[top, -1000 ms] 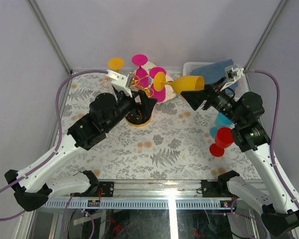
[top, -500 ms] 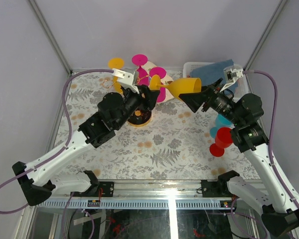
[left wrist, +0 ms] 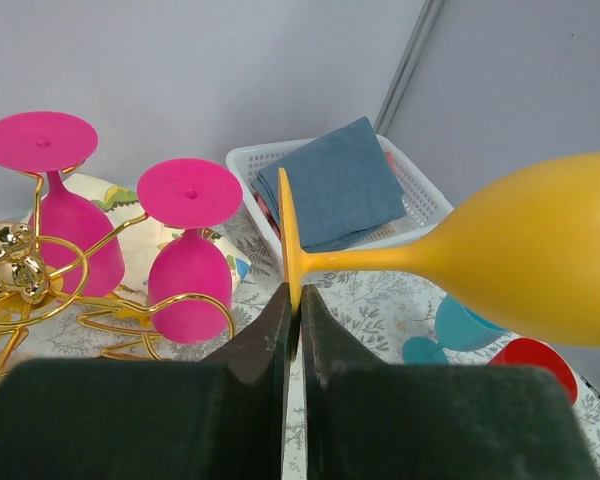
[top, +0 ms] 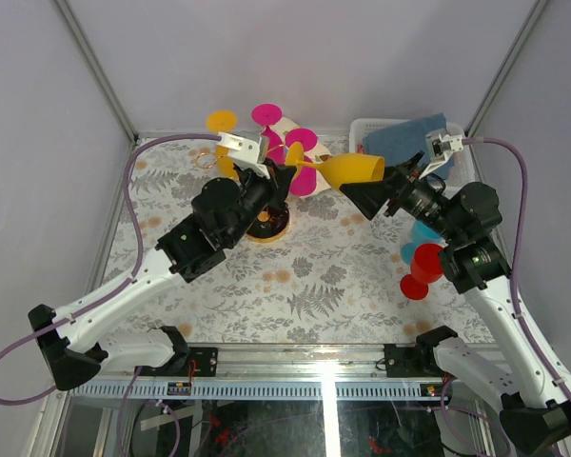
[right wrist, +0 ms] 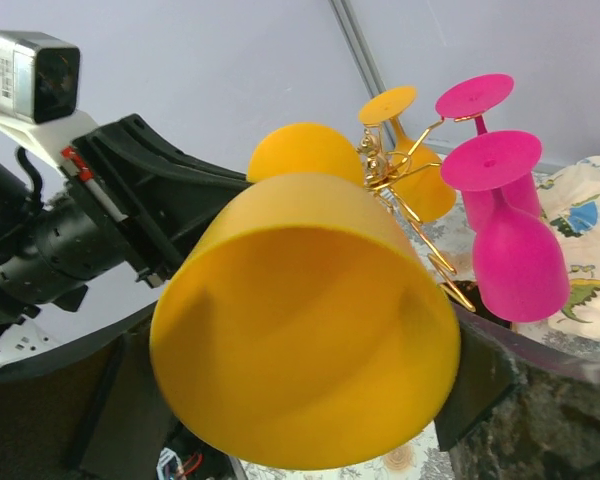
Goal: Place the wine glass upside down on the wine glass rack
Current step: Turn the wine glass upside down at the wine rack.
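Note:
A yellow wine glass (top: 357,169) lies level in the air between the two arms, just right of the wine glass rack (top: 271,152). The rack is gold wire on a round black base (top: 265,227). My left gripper (left wrist: 294,300) is shut on the edge of the glass's foot disc (left wrist: 285,240). My right gripper (right wrist: 300,390) stands open, one finger on each side of the bowl (right wrist: 300,330), whose mouth faces its camera. Two pink glasses (top: 302,143) and another yellow glass (top: 221,122) hang upside down on the rack.
A white basket (top: 371,129) with a blue cloth (top: 414,133) sits at the back right. A blue glass (top: 423,233) and a red glass (top: 421,271) are on the table under the right arm. A printed cloth (left wrist: 215,265) lies behind the rack.
My left gripper has moved in and shut on the glass's foot. The right jaws have widened around the bowl. The glass has shifted slightly left.

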